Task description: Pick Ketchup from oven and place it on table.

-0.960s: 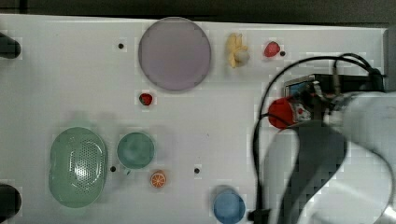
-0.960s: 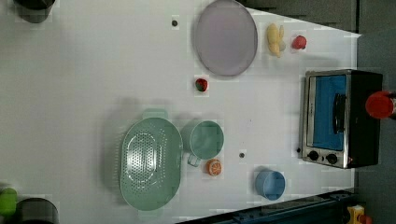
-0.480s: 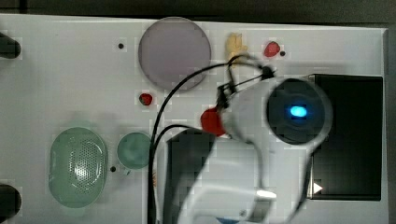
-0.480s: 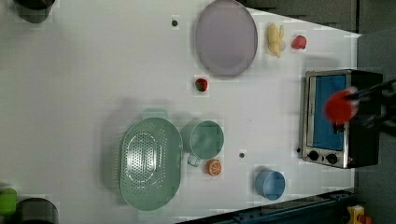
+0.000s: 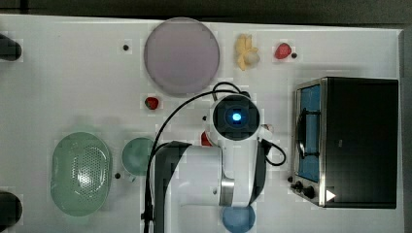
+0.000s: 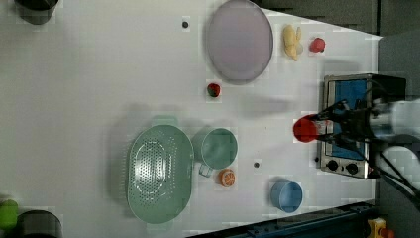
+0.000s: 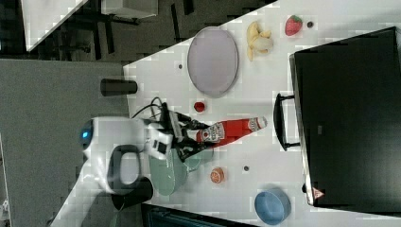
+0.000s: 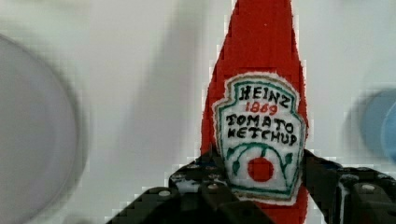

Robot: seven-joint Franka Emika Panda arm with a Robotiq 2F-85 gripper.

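Note:
My gripper (image 7: 190, 137) is shut on the broad end of the Ketchup (image 7: 231, 130), a red bottle with a white-and-red label. In the wrist view the Ketchup (image 8: 259, 135) sits between the black fingers (image 8: 327, 179) and points away toward the white table (image 5: 73, 73). In the left view the Ketchup (image 6: 306, 129) shows as a red disc just off the front of the oven (image 6: 349, 94), with the gripper (image 6: 327, 126) behind it. The top view has the arm over the bottle, leaving a red sliver of Ketchup (image 5: 206, 140) left of the black oven (image 5: 359, 141), whose blue glass door looks closed.
A purple plate (image 5: 182, 56), a banana (image 5: 246, 51) and strawberries (image 5: 283, 50) (image 5: 152, 103) lie along the top view's upper part. A green colander (image 5: 80, 172), a green cup (image 5: 137, 155) and a blue bowl (image 5: 238, 219) sit lower. An orange slice (image 6: 227, 177) lies near the cup.
The arm has swung from over the oven toward the top view's left, carrying the Ketchup out in front of the oven door and over the table.

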